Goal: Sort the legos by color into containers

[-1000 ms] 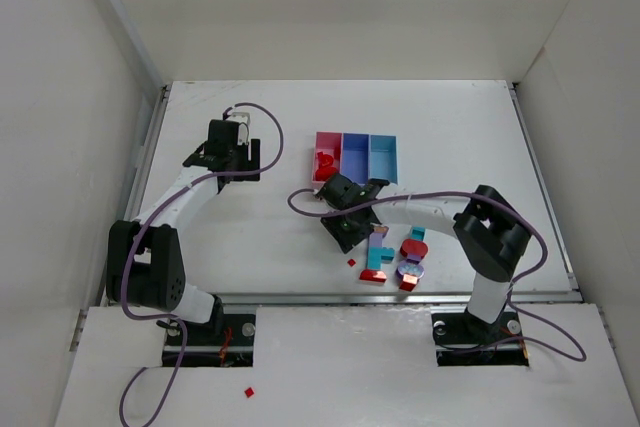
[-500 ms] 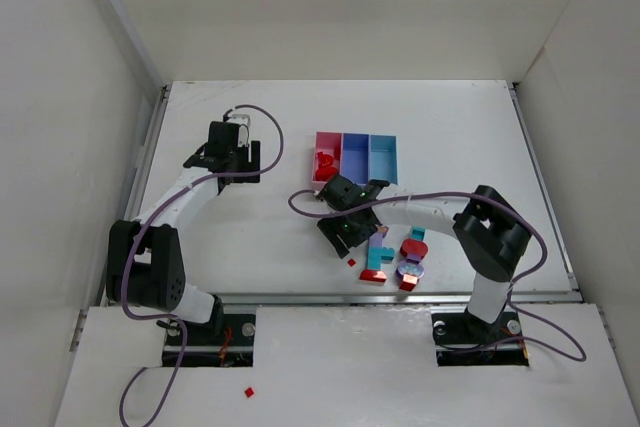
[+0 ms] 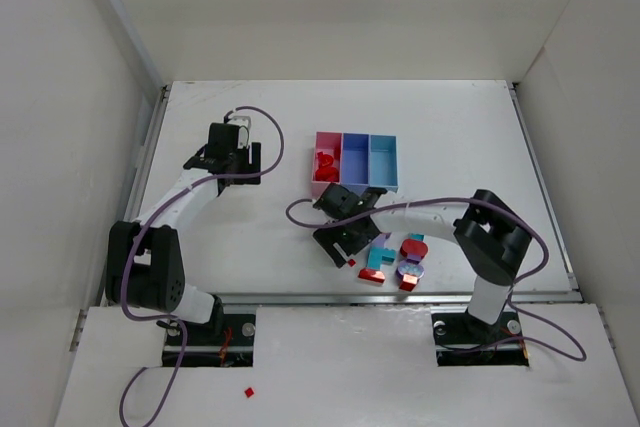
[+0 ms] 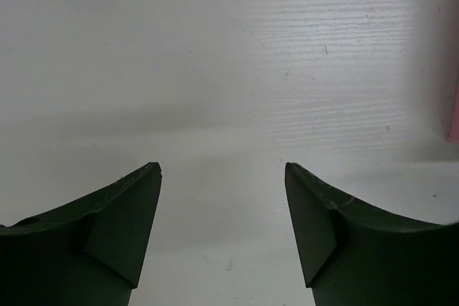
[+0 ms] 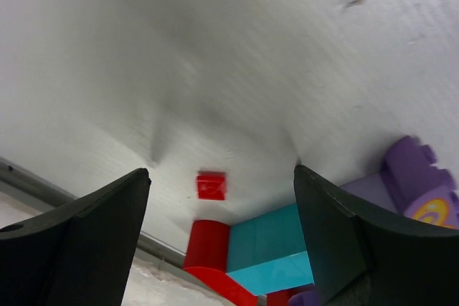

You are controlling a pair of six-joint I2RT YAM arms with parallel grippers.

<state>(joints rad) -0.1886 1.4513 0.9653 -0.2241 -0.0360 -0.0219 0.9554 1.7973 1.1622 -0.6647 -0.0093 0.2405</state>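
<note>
Hovering over the near part of the white table (image 3: 250, 237), my right gripper (image 5: 222, 170) has its dark jaws spread wide with nothing between them. The tiny red square plastic chip (image 5: 211, 185) lies flat on the tabletop almost directly under that gap, a little closer to the left finger in my wrist view. It looks square, so I judge no long axis matters. What matters is the crowd just beside it: a red round brick (image 5: 208, 243) and a teal block (image 5: 269, 245) sit just past it toward the table's near edge, and a purple studded brick (image 5: 410, 171) is by my other finger.

My left gripper (image 4: 222, 171) is also open and empty, over bare table well apart from the pile, so the right arm is nearer. The pink plastic bin (image 3: 316, 159), already holding red pieces, stands just beyond my right wrist at the left end of its row.
</note>
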